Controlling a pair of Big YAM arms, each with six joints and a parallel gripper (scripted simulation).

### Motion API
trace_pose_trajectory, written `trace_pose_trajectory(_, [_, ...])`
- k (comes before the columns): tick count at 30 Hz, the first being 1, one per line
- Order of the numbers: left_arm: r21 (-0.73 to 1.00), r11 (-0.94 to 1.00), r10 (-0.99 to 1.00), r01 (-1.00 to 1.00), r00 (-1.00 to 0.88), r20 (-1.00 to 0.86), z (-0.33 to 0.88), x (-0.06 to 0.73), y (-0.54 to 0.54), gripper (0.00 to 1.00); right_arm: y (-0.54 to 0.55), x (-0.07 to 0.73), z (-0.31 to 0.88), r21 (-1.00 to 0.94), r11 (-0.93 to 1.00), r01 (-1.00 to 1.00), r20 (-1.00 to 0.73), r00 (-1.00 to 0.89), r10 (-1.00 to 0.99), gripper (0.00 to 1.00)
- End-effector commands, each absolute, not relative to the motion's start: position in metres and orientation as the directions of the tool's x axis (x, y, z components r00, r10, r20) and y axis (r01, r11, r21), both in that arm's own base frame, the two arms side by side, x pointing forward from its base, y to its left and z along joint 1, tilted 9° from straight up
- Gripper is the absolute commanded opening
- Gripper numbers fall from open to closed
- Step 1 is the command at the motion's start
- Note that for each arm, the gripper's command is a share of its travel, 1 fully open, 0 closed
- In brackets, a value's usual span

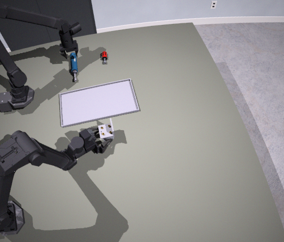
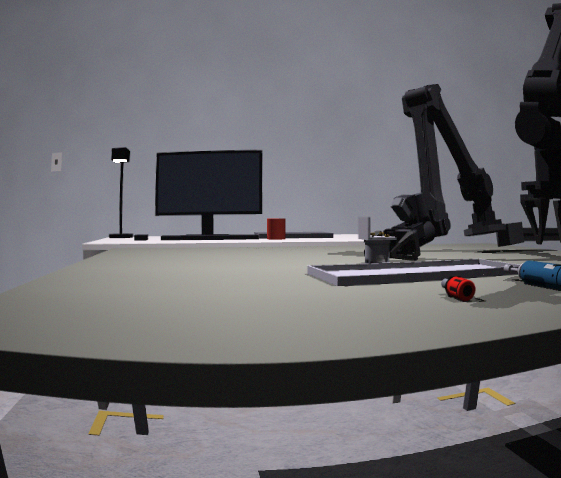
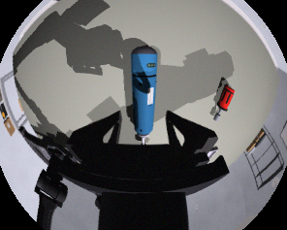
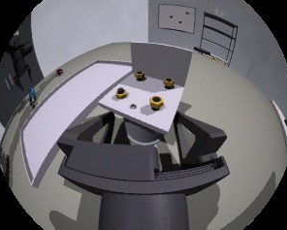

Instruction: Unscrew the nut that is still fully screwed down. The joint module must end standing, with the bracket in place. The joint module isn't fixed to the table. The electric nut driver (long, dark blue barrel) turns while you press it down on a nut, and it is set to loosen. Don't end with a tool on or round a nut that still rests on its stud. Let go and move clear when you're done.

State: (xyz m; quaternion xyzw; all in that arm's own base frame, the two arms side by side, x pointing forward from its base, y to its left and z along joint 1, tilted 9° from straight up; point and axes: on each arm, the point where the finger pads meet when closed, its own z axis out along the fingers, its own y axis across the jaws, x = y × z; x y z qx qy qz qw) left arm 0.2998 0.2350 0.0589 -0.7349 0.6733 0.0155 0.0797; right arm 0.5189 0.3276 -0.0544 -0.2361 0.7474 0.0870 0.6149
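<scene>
The joint module [image 2: 375, 251] [image 4: 143, 131] stands upright, with the white bracket [image 2: 364, 227] [image 4: 144, 91] on top. The bracket carries several brass nuts; the near-left nut [image 4: 121, 93] shows a dark stud top above it and looks lowest, while the near-right nut [image 4: 156, 102] looks raised. My right gripper [image 4: 143, 114] is open, its fingers either side of the module body below the bracket, nothing gripped. The electric nut driver [image 1: 74, 63] [image 2: 550, 274] [image 3: 144, 103] lies on the table. My left gripper [image 1: 71, 55] [image 2: 553, 241] is open above its barrel, not holding it.
A shallow white tray [image 1: 97, 104] [image 4: 78, 106] lies between the driver and the module, close to the module. A short red tool [image 1: 104, 54] [image 2: 459, 288] [image 3: 226, 97] lies beside the driver, to its right in the top view.
</scene>
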Motion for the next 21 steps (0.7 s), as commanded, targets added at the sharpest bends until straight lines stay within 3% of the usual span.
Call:
trace_pose_trajectory(1, [-0.147,-0.071,-0.982,-0.987,0.095,-0.161,0.0840,0.3189,0.2427,0.65,0.3249,0.5349,-0.0603,-0.168,0.878,-0.448,-0.958,-0.137,-0.253,0.86])
trace_pose_trajectory(21, [-0.147,-0.071,-0.982,-0.987,0.095,-0.161,0.0840,0.3189,0.2427,0.65,0.3242,0.5347,-0.0586,-0.168,0.878,-0.448,-0.957,-0.139,-0.254,0.86])
